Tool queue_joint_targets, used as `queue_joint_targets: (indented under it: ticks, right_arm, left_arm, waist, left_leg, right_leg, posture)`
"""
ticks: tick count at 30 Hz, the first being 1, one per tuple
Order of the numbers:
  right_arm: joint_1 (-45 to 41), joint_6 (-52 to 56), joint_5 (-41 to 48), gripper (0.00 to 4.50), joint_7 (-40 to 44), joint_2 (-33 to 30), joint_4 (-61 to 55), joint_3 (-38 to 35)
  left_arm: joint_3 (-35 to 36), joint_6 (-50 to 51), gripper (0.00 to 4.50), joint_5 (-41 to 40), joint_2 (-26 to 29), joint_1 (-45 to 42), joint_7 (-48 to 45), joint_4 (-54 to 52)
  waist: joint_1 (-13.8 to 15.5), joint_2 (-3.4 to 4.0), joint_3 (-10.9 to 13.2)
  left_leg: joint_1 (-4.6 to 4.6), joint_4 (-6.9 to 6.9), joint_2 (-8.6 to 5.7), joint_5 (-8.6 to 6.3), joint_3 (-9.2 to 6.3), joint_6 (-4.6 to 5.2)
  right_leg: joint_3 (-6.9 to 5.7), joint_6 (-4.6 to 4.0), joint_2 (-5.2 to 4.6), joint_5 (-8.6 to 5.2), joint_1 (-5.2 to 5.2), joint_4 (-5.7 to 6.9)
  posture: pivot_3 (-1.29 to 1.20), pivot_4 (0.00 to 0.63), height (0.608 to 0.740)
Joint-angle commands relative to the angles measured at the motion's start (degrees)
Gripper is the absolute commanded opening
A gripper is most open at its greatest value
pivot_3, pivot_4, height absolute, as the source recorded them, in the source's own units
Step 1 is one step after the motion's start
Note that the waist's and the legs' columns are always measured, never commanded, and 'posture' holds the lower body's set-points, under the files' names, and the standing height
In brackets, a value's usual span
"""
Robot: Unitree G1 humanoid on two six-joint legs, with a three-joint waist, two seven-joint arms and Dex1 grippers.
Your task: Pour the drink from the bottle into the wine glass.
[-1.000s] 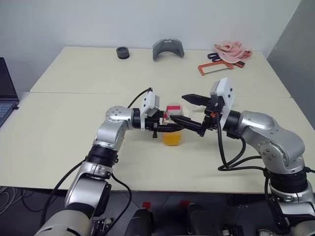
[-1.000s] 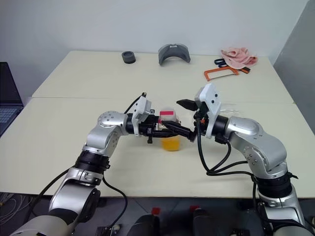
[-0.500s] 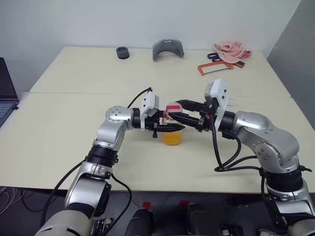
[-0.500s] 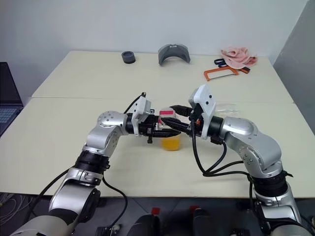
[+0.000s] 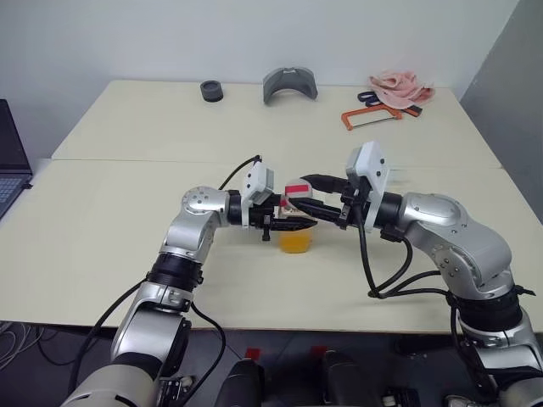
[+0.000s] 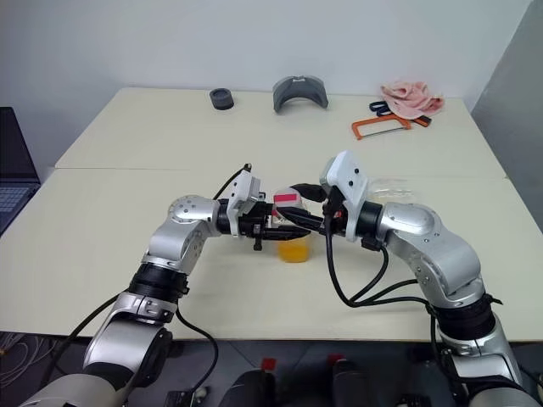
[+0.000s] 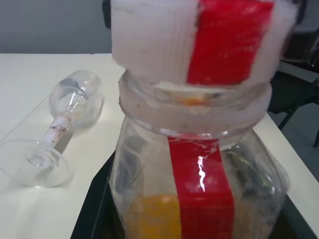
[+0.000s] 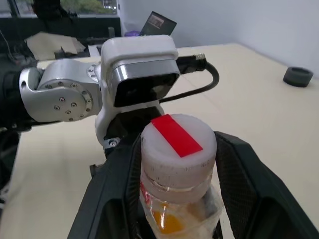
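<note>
With the bottle (image 5: pixel 296 222) clamped in the left gripper (image 5: pixel 288 222) and its cap (image 8: pixel 178 144) pinched by the right gripper (image 8: pixel 174 199), drink (image 5: pixel 296 240) could be spilled if the cap is wrenched off, and the wine glass (image 7: pixel 60 124) lies toppled.

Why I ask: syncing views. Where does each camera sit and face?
Head eyes: forward and down over the cream table; both arms, left gripper, right gripper.
Left wrist: along the small clear plastic bottle it grips, toward the toppled clear wine glass.
Right wrist: its black fingers clasp the red-and-white cap; left arm beyond.
Shared: bottle.

head pair: high, down | wrists: close, sharing bottle (image 7: pixel 199 164)
</note>
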Motion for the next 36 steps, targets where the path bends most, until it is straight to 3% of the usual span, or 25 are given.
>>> queue_joint_targets:
  ticks: [1,7,11,17,23,26,30,36]
  right_arm:
    - [1.1,-7.3,-4.3,1.78,0.9,-0.5,-1.0,0.2]
    - [4.8,-9.8,-2.1,1.72,1.2,1.2,-2.0,-3.2]
    - [7.6,-0.5,11.1,1.72,-1.5,3.6,-4.5,-10.3]
    - [11.0,4.5,19.1,1.72,-6.0,1.6,-8.0,-19.2]
    - [26.1,3.0,16.1,1.72,-7.1,-3.1,-8.3,-27.2]
    - [38.0,-2.9,6.1,1.72,-8.5,-4.1,-0.7,-28.4]
    - [43.7,-8.5,-2.0,1.72,-9.6,-4.9,6.1,-27.3]
    - [45.7,-11.1,-3.8,3.64,-6.3,-6.8,6.5,-28.7]
  left_arm:
    - [0.5,-0.4,1.69,-1.0,0.1,-0.4,0.2,-2.6]
    - [0.7,0.3,1.69,-1.4,0.1,-0.1,0.5,-3.0]
    - [0.8,0.7,1.69,-1.7,0.0,0.1,0.6,-3.4]
    - [1.2,0.7,1.69,-1.7,0.1,0.3,1.8,-3.0]
    - [2.8,1.5,1.69,-2.6,-0.3,0.6,4.3,-2.8]
    - [2.7,1.7,1.69,-2.8,0.0,1.2,4.0,-3.6]
    - [2.7,2.2,1.69,-2.9,0.2,1.4,4.0,-4.5]
    - [4.9,2.5,1.69,-2.9,1.2,1.1,6.6,-4.1]
  waist:
    - [0.0,0.0,0.0]
    - [0.0,0.0,0.0]
    - [0.1,0.0,0.0]
    - [0.2,0.0,0.0]
    - [0.8,-0.01,0.0]
    - [1.3,-0.02,0.0]
    - [1.2,-0.01,0.0]
    - [0.8,0.02,0.0]
  left_leg:
    - [-0.01,0.0,0.0,0.0,-0.01,0.0]
    - [0.0,0.0,0.01,0.02,0.0,-0.04]
    - [-0.01,0.0,0.02,0.04,-0.02,-0.07]
    - [-0.01,-0.01,0.02,0.01,-0.03,-0.01]
    - [-0.01,-0.02,-0.01,-0.01,-0.01,0.02]
    - [0.01,-0.02,-0.03,-0.02,0.12,0.03]
    - [0.09,-0.02,-0.03,-0.01,0.58,0.03]
    - [0.22,-0.04,0.0,-0.01,0.69,0.03]
  right_leg:
    - [-0.02,0.0,0.0,0.0,0.0,0.0]
    - [0.0,0.0,0.0,0.0,0.0,0.01]
    - [0.0,0.0,-0.01,0.0,0.0,0.01]
    - [-0.01,0.0,-0.01,0.0,0.01,0.0]
    - [-0.01,0.0,-0.02,0.0,0.05,-0.02]
    - [0.04,0.0,-0.01,0.0,0.06,-0.01]
    - [0.19,0.01,0.01,0.0,0.05,0.02]
    - [0.25,0.01,0.21,0.0,0.08,0.06]
  posture:
    - [0.0,0.15,0.74]
    - [0.0,0.15,0.74]
    - [0.0,0.15,0.74]
    - [0.0,0.15,0.74]
    - [0.0,0.15,0.74]
    - [0.0,0.15,0.74]
    - [0.0,0.15,0.74]
    - [0.0,0.15,0.74]
